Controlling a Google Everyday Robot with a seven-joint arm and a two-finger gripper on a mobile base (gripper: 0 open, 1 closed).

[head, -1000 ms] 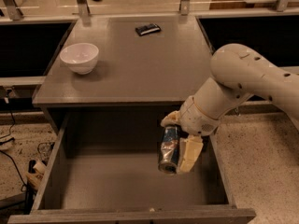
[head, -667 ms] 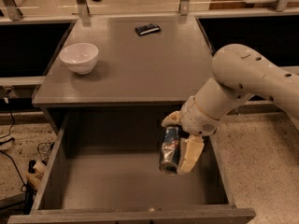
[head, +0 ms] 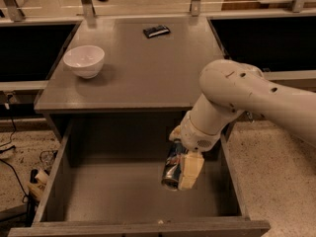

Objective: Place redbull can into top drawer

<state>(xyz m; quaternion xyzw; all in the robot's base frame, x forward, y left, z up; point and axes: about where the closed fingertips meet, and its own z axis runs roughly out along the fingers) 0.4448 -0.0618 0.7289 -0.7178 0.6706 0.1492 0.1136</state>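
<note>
The top drawer [head: 54,181] is pulled wide open below the grey cabinet top [head: 143,73]. My gripper [head: 180,171] reaches down into the drawer's right half from the white arm on the right. It is shut on the redbull can [head: 172,166], a slim shiny blue-and-silver can held nearly upright, slightly tilted, with its lower end just above the drawer floor. One cream finger [head: 190,171] covers the can's right side.
A white bowl [head: 84,60] stands on the cabinet top at the left. A small flat black packet [head: 156,31] lies at the back. Cables and small items lie on the speckled floor at the left [head: 29,181]. A railing runs behind the cabinet.
The arm and can have moved down and a little left; the can stays held inside the open drawer.
</note>
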